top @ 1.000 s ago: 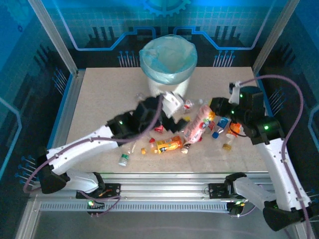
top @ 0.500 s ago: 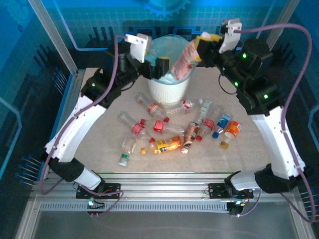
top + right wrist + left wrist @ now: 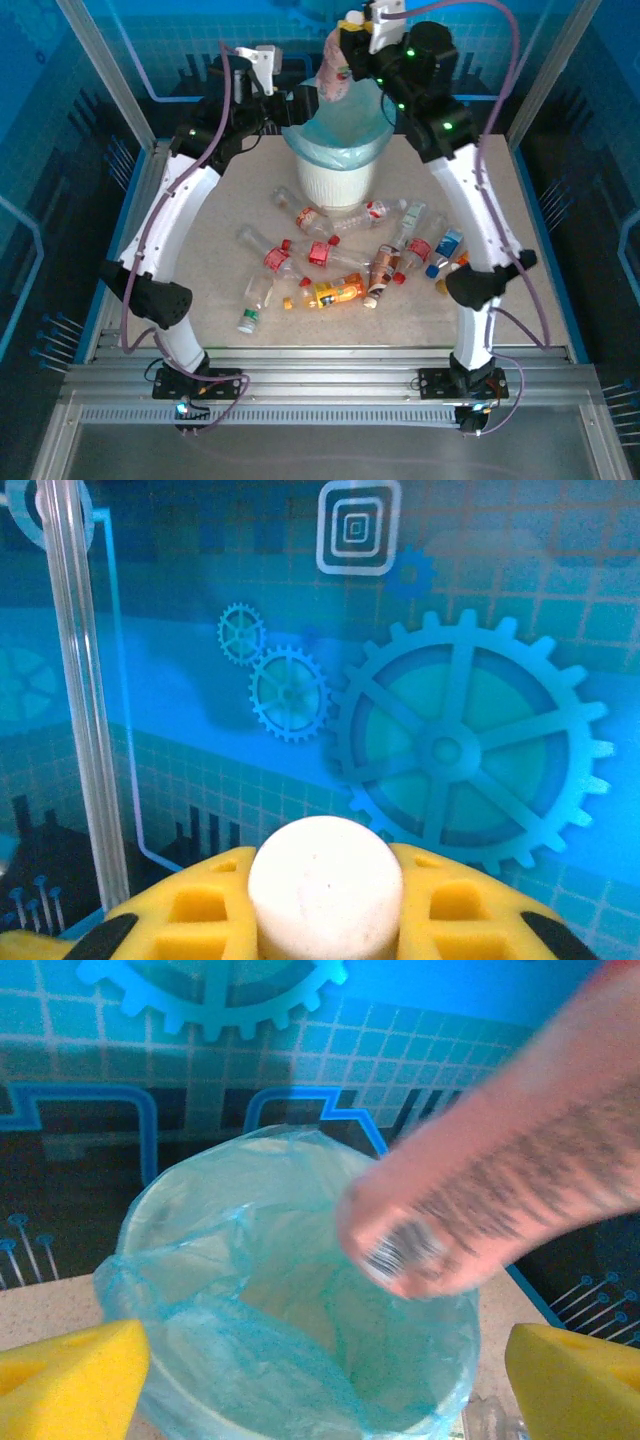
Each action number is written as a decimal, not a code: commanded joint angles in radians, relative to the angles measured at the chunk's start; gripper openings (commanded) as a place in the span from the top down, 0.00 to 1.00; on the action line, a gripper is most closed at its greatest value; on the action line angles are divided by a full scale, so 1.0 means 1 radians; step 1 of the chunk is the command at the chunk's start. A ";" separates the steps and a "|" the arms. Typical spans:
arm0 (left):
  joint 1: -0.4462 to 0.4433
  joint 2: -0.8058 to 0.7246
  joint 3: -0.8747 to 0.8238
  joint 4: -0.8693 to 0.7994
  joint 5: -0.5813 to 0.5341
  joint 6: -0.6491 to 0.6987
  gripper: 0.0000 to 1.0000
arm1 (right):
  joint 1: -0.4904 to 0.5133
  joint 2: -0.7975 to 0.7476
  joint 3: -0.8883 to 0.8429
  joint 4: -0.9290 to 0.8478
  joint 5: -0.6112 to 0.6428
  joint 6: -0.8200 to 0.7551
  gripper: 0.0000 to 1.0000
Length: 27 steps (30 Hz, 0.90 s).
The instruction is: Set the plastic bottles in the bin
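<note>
The held bottle [image 3: 335,72] is pink with dark print, and the ribbed white bin [image 3: 338,185] wears a light-blue bag [image 3: 250,1260].

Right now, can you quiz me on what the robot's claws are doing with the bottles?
1. True or false: the right claw holds a pink bottle up over the bin.
2. Pick one. The left claw is:
A) shut on a bottle
B) open and empty, looking down into the bin
C) lying flat on the table
3. What colour is the bag that lines the bin?

Key: 1 true; 2 B; 3 light blue.
</note>
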 commanded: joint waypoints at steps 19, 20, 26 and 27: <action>0.080 -0.106 -0.294 0.098 0.024 -0.073 0.07 | 0.008 0.391 0.191 -0.083 0.009 -0.041 0.94; 0.080 -0.108 -0.300 0.098 0.028 -0.076 0.07 | 0.008 0.393 0.190 -0.086 0.010 -0.037 0.94; 0.087 -0.113 -0.310 0.103 0.038 -0.079 0.07 | 0.009 0.395 0.187 -0.127 0.021 -0.039 0.70; 0.088 -0.111 -0.307 0.104 0.039 -0.080 0.07 | 0.009 0.394 0.187 -0.132 0.022 -0.038 0.66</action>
